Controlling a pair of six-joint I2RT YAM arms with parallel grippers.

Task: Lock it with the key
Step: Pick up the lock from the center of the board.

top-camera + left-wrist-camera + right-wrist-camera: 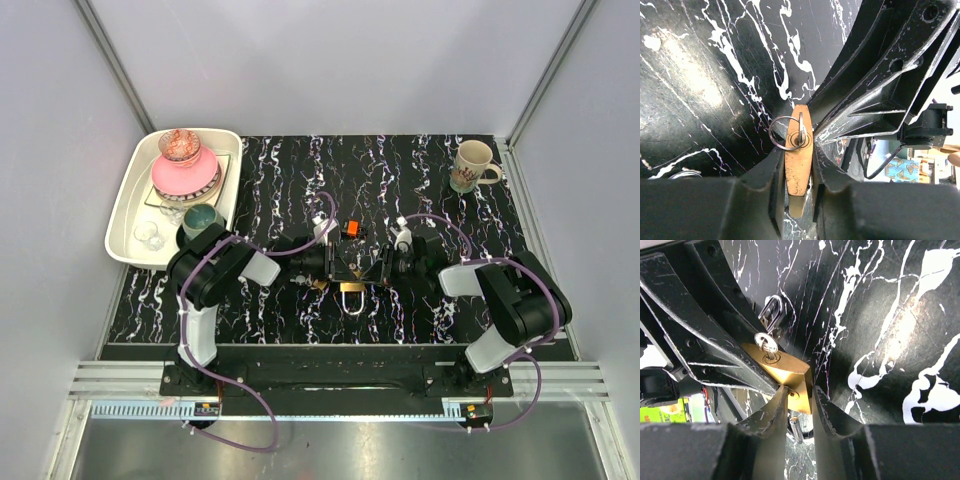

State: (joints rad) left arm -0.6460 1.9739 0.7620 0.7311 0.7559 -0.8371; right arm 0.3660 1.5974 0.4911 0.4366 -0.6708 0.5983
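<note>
A brass padlock [350,288] is held just above the black marbled mat, its shackle [352,302] pointing toward the near edge. My left gripper [799,150] is shut on the lock body [799,170] from the left. My right gripper [800,390] is shut on a corner of the padlock [785,371] from the right. A silver-headed key [765,343] on a wire ring [785,134] sits in the keyhole. An orange and black object shows only in the top view, just beyond the grippers.
A white tray [125,215] at the back left holds a pink bowl [183,175], a teal cup [203,218] and a small glass. A patterned mug [472,165] stands at the back right. The mat [300,180] ends near the grey walls.
</note>
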